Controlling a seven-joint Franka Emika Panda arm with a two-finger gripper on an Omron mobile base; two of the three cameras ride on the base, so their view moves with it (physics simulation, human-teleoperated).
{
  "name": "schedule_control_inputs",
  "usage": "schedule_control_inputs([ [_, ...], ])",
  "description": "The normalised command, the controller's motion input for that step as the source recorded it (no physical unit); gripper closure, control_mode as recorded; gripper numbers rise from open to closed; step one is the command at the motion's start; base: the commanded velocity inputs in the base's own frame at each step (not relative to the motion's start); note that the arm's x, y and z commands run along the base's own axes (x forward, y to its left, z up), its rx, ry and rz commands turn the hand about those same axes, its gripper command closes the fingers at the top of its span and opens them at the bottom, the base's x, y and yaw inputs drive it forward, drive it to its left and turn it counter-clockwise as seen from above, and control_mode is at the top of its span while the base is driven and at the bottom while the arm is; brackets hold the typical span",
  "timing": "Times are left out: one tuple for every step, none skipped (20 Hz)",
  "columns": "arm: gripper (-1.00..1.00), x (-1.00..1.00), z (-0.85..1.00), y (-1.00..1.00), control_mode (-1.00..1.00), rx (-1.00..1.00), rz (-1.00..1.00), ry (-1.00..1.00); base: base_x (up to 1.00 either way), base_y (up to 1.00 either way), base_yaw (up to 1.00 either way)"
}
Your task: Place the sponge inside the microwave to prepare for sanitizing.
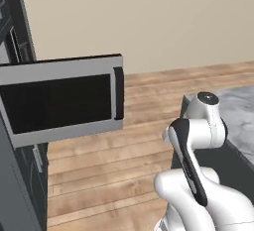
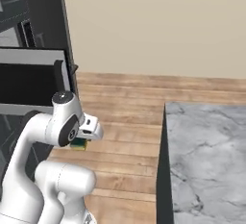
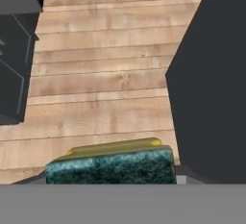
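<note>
Tool [image 3: 111,177] is clenching the sponge [image 3: 111,166] at the bottom of the hand view, carrying it above the wooden floor [image 3: 101,81]. Risk, as I judge it: the sponge is slipping loose or catching the open microwave door [image 1: 62,98], which is swinging out at left of the left base view. At right, the marble bench [image 2: 206,155] is crowding the arm.

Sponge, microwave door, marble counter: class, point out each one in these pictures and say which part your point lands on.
sponge [image 3: 111,170]: hand view, on its dark green top layer.
microwave door [image 1: 57,102]: left base view, on the black glass pane.
marble counter [image 2: 206,155]: right base view, on its bare grey top.
</note>
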Motion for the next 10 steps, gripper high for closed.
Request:
schedule_control_inputs([
  [1.0,0.0,0.0,0.0,1.0,0.0,0.0,0.0,0.51,-0.14,0.0],
  [1.0,0.0,0.0,0.0,1.0,0.0,0.0,0.0,0.63,-0.08,0.0],
  [1.0,0.0,0.0,0.0,1.0,0.0,0.0,0.0,0.66,0.0,0.07],
  [1.0,0.0,0.0,0.0,1.0,0.0,0.0,0.0,0.68,0.0,0.11],
  [1.0,0.0,0.0,0.0,1.0,0.0,0.0,0.0,0.74,-0.02,0.12],
  [1.0,0.0,0.0,0.0,1.0,0.0,0.0,0.0,0.76,-0.05,0.13],
  [1.0,0.0,0.0,0.0,1.0,0.0,0.0,0.0,0.77,-0.06,0.13],
  [1.0,0.0,0.0,0.0,1.0,0.0,0.0,0.0,0.78,-0.09,0.11],
  [1.0,0.0,0.0,0.0,1.0,0.0,0.0,0.0,0.76,-0.16,0.02],
  [1.0,0.0,0.0,0.0,1.0,0.0,0.0,0.0,0.77,-0.19,0.0],
])
